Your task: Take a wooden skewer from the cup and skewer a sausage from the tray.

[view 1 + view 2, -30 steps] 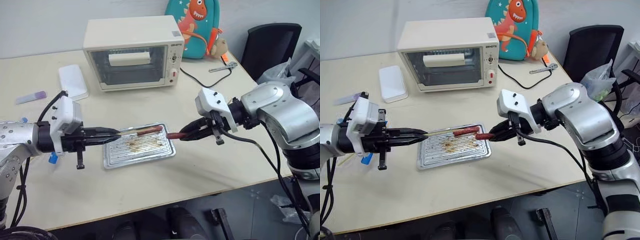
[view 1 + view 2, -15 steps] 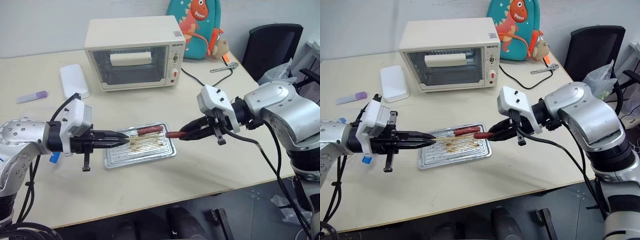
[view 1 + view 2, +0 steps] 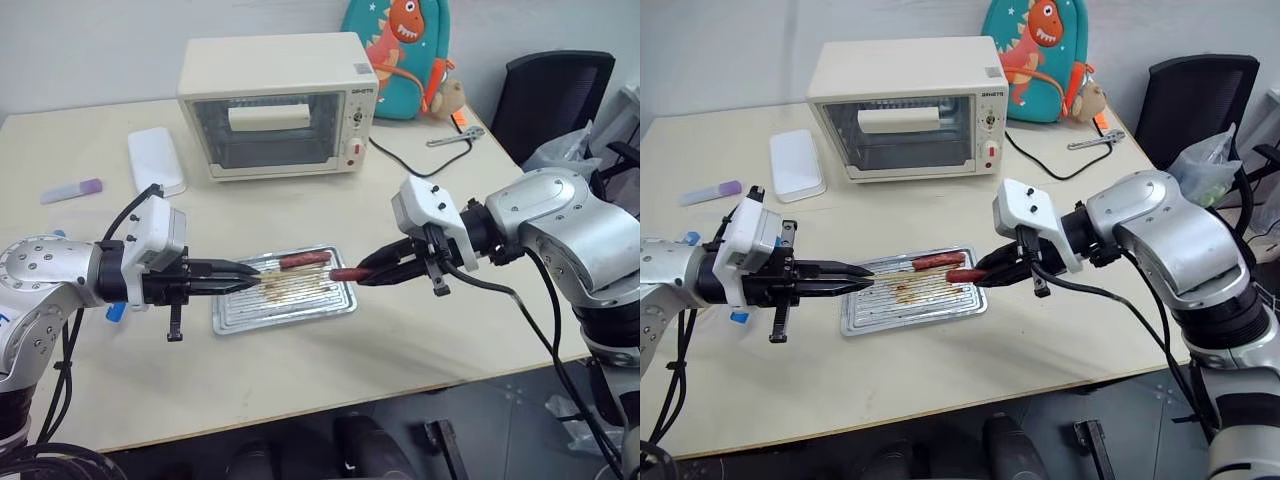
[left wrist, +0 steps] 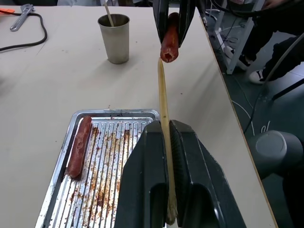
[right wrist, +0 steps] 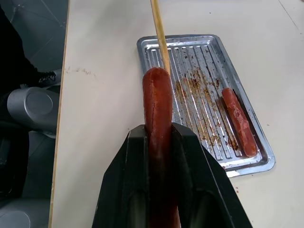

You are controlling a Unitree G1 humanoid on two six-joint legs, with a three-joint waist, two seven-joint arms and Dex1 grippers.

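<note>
My left gripper is shut on the wooden skewer, which points level toward the right gripper. My right gripper is shut on a reddish-brown sausage, held just above the right edge of the silver tray. The skewer's tip sits at the sausage's near end; whether it has entered I cannot tell. A second sausage lies along the tray's far side. The grey cup stands on the table beyond the tray with another stick in it.
A cream toaster oven stands behind the tray, with a white box and a purple-capped tube to its left. A dinosaur backpack, a wrench and a black chair are at the back right.
The whole picture has shifted a little. Both grippers keep their holds, and the skewer and held sausage stand much as before.
</note>
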